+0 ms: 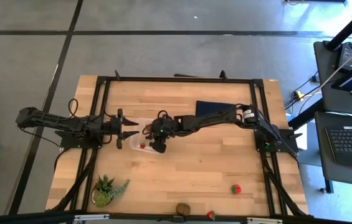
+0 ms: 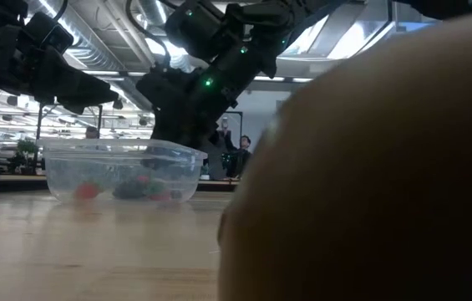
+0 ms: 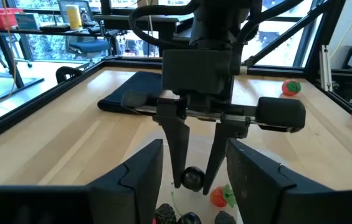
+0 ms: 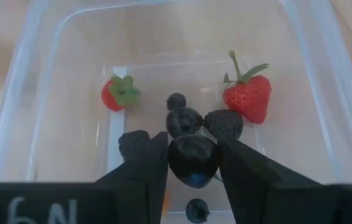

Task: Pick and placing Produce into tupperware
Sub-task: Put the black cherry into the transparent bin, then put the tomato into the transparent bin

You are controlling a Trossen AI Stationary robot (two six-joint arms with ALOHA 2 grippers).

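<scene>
High view shows the wooden surface (image 1: 213, 155) with both arms meeting over the clear tupperware (image 1: 139, 146) near its middle, a dark blue mat (image 1: 210, 107) behind it and a potted plant (image 1: 107, 190) at the near edge. Loose produce waits well apart from the container: a red strawberry (image 1: 235, 188), a brown kiwi (image 1: 183, 208) and another strawberry (image 1: 210, 214). Inside the tupperware lie two strawberries (image 4: 248, 96) and several dark berries (image 4: 184, 121). The right end effector (image 4: 193, 163) hangs over the container pinching a dark berry (image 4: 192, 158) between its fingers. The left end effector (image 3: 191, 180) sits at the container's side, fingers spread and holding nothing. Judging by this, the step is the placing of a berry; next the right fingers should part to drop it in, then lift clear.
</scene>
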